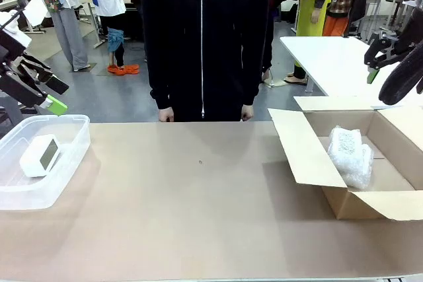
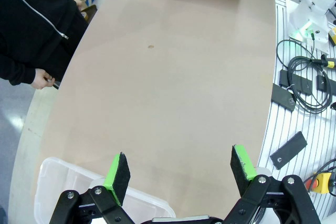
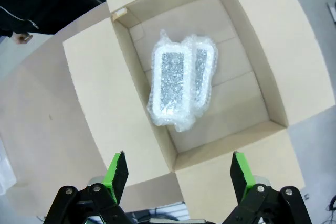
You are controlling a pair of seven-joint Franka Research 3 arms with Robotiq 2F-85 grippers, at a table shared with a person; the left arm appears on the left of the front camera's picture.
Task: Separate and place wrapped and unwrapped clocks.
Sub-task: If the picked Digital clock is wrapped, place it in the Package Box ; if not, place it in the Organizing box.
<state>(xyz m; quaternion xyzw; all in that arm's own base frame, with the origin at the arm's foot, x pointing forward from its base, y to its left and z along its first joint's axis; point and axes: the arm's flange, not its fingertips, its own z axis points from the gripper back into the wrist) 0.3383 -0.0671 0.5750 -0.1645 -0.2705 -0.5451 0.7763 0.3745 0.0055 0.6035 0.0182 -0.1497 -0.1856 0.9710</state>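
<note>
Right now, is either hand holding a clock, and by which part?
No. The left hand and the right hand are both open and empty. The wrapped clocks lie in the cardboard box, the bare clock in the plastic bin.

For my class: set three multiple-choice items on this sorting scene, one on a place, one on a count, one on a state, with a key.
1. Where does the bare clock lie?
A. in the clear plastic tub
B. in the cardboard box
C. on the bare table

2. How many bubble-wrapped bundles are in the box?
A. one
B. two
C. three

3. How does the right gripper stand?
A. shut on a bundle
B. shut, empty
C. open, empty

Key: 1 A, it rests inside the tub; 2 B, two lie side by side; 3 C, its pads stand wide apart above the box.
</note>
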